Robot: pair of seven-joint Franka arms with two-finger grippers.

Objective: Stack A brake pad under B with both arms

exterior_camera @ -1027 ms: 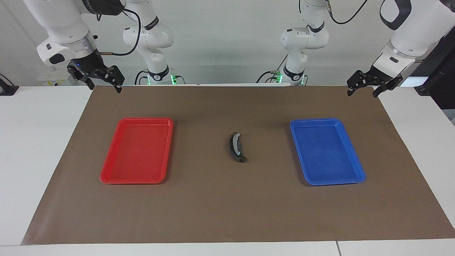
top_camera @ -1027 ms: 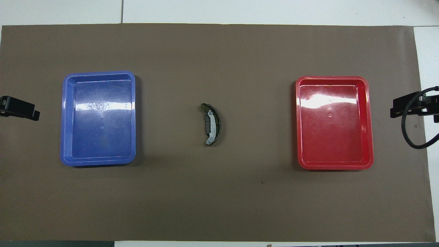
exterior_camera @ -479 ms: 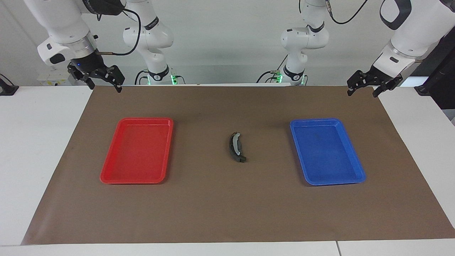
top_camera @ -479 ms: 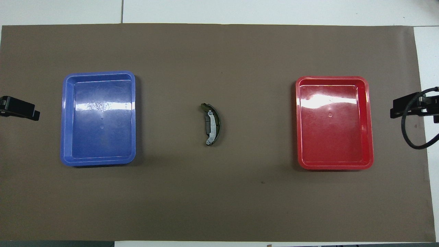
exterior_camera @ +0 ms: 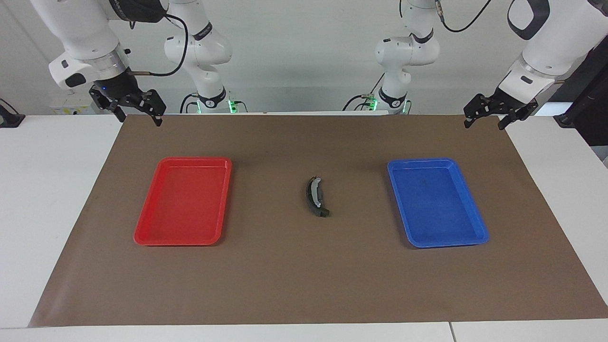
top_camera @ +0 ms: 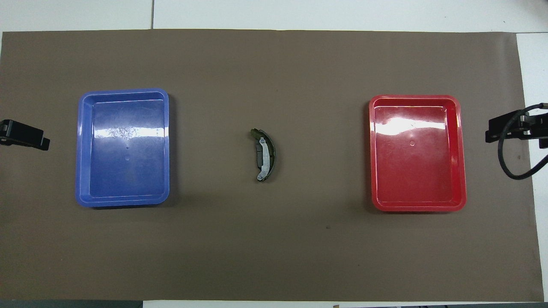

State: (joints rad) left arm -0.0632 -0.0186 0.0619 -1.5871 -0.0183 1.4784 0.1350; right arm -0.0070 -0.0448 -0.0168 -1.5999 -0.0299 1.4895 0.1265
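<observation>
Lying stacked, pads (exterior_camera: 317,197) far from hands

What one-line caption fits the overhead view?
Long crescent brake pad with silvery patches stacked on short grey pad, midway between blue plastic tray and red plastic tray.

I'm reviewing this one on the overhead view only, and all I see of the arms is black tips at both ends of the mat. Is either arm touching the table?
Observer: No. The left gripper hangs in the air over the edge of the brown mat at its own end, clear of the surface.
Reviewer: And the right one?
Observer: The right gripper is raised too, over the mat's edge at the right arm's end.
Reviewer: Is either holding anything?
Observer: Nothing. Both sets of jaws stand open and empty.
</observation>
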